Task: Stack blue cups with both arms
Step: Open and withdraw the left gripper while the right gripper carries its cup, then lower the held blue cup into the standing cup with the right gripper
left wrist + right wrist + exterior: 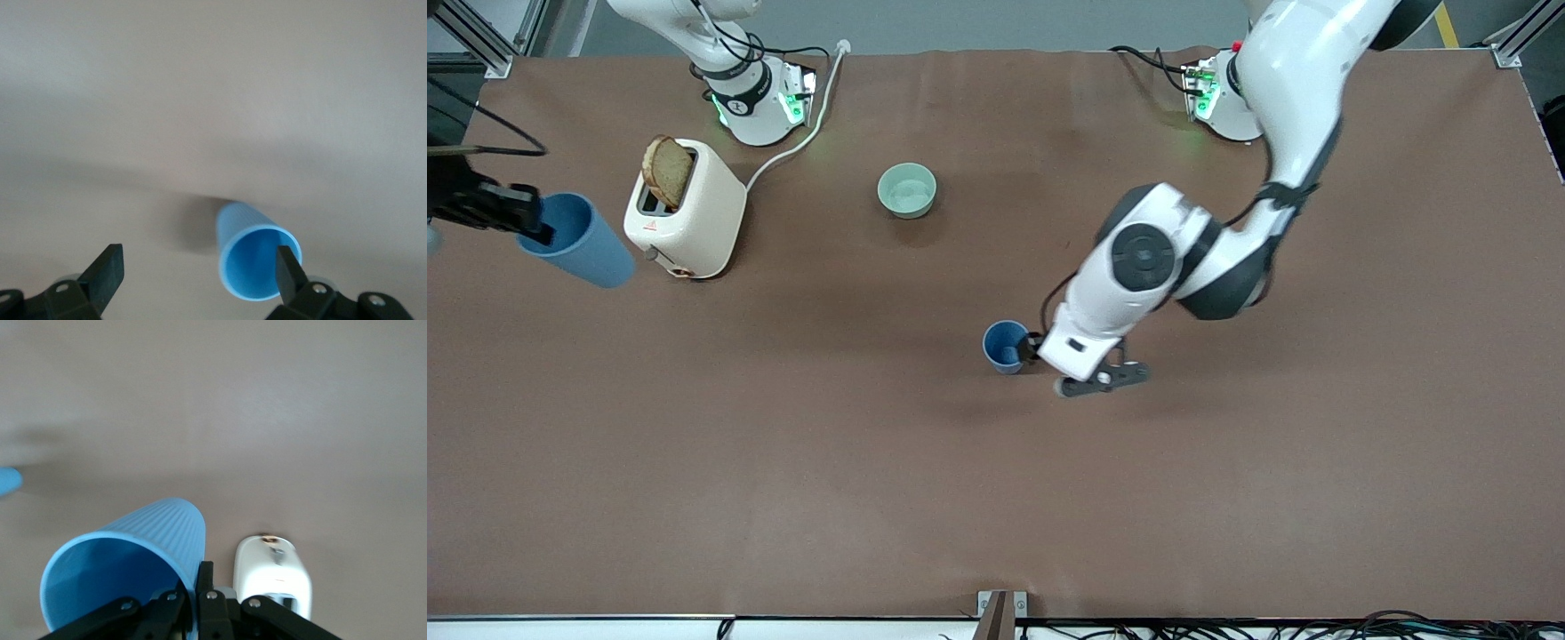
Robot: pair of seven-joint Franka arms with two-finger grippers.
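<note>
One blue cup [1007, 347] stands upright near the middle of the table. My left gripper [1034, 348] is well above the table near it and open wide. In the left wrist view the cup [241, 223] is beyond one fingertip [288, 268], which overlaps its rim, and the gripper [198, 272] is empty. My right gripper [538, 229] is shut on the rim of the second blue cup [580, 242]. It holds the cup tilted in the air over the right arm's end of the table. In the right wrist view the gripper [197, 587] pinches the cup wall [143, 543], one finger inside and one outside.
A cream toaster [687, 212] with a slice of bread [669, 171] stands beside the held cup; it also shows in the right wrist view [273, 577]. Its white cable [800, 133] runs toward the right arm's base. A pale green bowl [907, 190] sits farther from the front camera than the standing cup.
</note>
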